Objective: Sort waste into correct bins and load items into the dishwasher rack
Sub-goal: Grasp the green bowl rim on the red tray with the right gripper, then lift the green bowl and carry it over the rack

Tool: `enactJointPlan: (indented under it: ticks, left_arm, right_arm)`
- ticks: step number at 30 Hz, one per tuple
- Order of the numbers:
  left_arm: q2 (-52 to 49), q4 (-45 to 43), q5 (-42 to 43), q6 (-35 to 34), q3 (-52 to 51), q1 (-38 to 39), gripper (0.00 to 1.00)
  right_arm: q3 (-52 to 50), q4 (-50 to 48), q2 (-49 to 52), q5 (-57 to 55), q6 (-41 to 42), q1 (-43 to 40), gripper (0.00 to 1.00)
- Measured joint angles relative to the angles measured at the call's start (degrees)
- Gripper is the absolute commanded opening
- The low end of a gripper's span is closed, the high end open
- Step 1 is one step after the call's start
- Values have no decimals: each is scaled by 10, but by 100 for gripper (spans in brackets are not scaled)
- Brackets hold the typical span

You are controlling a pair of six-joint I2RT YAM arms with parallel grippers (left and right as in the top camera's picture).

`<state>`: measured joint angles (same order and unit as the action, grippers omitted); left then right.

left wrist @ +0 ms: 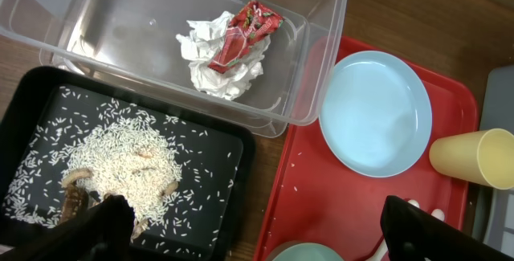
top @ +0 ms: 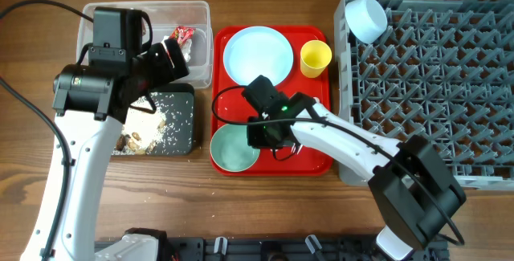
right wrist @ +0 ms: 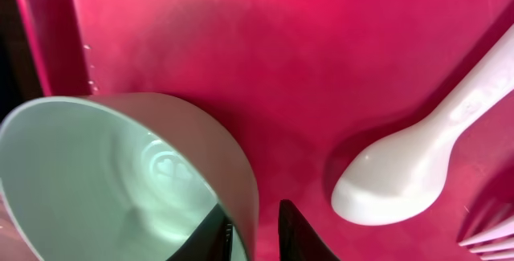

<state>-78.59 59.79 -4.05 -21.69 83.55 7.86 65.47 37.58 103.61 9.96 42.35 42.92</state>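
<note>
My right gripper [right wrist: 250, 230] is closing over the rim of a pale mint bowl [right wrist: 104, 181], one finger inside and one outside. The bowl [top: 231, 150] stands on the front left of the red tray [top: 317, 163]. A white spoon [right wrist: 409, 165] and fork tips [right wrist: 494, 233] lie just to its right. The pale blue plate [top: 257, 55] and yellow cup [top: 315, 58] sit at the back of the tray. My left gripper [left wrist: 257, 233] is open and empty above the front part of the clear tub. A second bowl [top: 367, 18] lies in the grey rack [top: 434, 76].
The clear tub [left wrist: 321, 20] holds the red wrapper [left wrist: 245, 36] and the crumpled napkin [left wrist: 217, 76]. Rice and brown scraps [left wrist: 120, 165] lie in the black tray. The rack fills the right side, close to my right arm.
</note>
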Motion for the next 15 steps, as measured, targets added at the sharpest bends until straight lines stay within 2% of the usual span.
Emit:
enactJointPlan:
  ticks: [2, 4, 15]
  left_arm:
    - [0, 0, 0, 0, 0, 0, 100]
    - [0, 0, 0, 0, 0, 0, 100]
    - [0, 0, 0, 0, 0, 0, 100]
  right_arm:
    - [-7, -2, 0, 0, 1, 0, 15]
    - [-11, -4, 0, 0, 4, 0, 5]
    - [-8, 17, -18, -10, 11, -18, 4]
